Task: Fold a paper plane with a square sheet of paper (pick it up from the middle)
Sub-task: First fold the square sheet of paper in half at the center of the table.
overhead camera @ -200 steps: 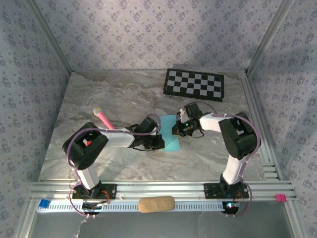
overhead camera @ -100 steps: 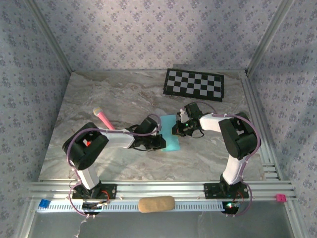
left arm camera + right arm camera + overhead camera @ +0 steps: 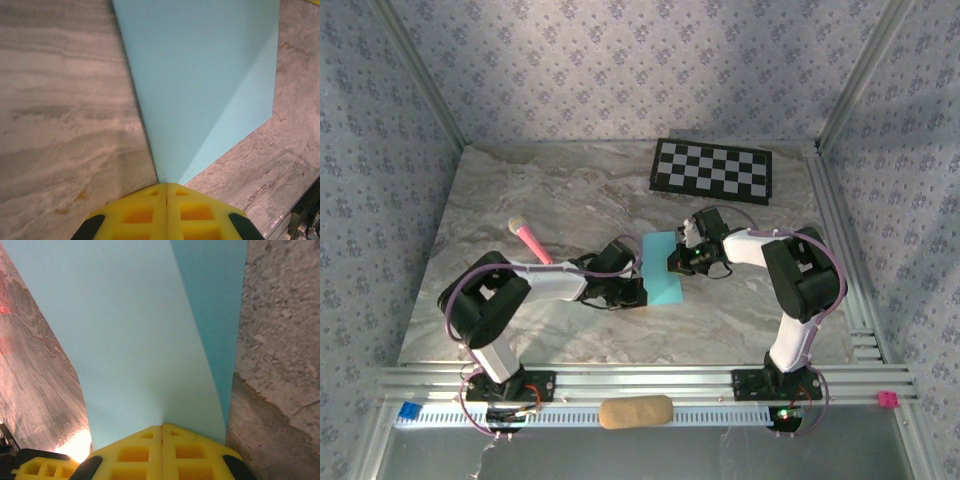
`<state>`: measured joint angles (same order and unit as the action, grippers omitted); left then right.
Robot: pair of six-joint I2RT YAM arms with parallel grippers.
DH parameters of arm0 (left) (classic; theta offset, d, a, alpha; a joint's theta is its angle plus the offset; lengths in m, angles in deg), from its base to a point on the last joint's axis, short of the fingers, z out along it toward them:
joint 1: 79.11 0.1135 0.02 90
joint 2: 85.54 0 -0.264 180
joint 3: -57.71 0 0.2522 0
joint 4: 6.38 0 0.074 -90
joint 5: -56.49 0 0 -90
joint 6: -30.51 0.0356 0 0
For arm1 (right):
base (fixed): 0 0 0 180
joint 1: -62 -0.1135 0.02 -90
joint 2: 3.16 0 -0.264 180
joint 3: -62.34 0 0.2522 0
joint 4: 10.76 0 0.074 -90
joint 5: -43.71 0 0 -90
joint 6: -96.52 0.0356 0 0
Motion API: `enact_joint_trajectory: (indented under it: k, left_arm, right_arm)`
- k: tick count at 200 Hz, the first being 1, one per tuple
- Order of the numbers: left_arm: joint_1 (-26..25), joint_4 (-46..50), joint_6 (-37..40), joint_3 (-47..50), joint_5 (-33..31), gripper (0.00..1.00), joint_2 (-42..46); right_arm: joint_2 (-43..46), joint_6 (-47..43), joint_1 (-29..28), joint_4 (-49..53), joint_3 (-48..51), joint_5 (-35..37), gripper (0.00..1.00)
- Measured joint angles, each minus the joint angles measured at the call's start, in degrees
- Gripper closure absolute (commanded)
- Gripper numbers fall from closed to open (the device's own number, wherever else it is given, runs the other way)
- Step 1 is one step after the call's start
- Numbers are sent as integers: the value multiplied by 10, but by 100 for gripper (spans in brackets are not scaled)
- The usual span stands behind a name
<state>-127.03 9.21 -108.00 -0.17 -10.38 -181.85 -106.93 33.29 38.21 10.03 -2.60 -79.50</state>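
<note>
The light blue sheet of paper (image 3: 660, 267) lies at the table's middle, held between both arms. My left gripper (image 3: 642, 289) grips its near left corner; in the left wrist view the paper (image 3: 200, 75) runs out from the closed yellow fingers (image 3: 137, 215). My right gripper (image 3: 676, 262) pinches the right edge; in the right wrist view the sheet (image 3: 130, 340) curves up out of the closed yellow fingers (image 3: 192, 452), with a darker flap (image 3: 215, 290) beside it.
A black-and-white checkerboard mat (image 3: 712, 169) lies at the back. A pink marker pen (image 3: 529, 238) rests behind the left arm. A tan pad (image 3: 635, 411) sits on the front rail. Marble table (image 3: 550, 190) spreads around.
The left gripper has slid a little toward the near edge with its corner, and the sheet lies flatter and more spread than a second ago. The right gripper has barely moved.
</note>
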Motion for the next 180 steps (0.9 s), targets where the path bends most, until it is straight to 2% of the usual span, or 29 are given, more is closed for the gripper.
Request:
enact_joint_trajectory:
  k: [47,93,129,180]
  left_arm:
    - [-1,0,-10,-22,0,92,37]
    - [3,-37,-11,-76,2,90,-5]
    - [8,-48,-17,-74,6,89,-58]
    - [5,-79,-14,-22,17,88,-53]
  right_arm:
    - [1,0,0,0,0,2,100]
    - [2,0,0,0,0,3,100]
    - [2,0,0,0,0,4,100]
    - [1,0,0,0,0,3,100]
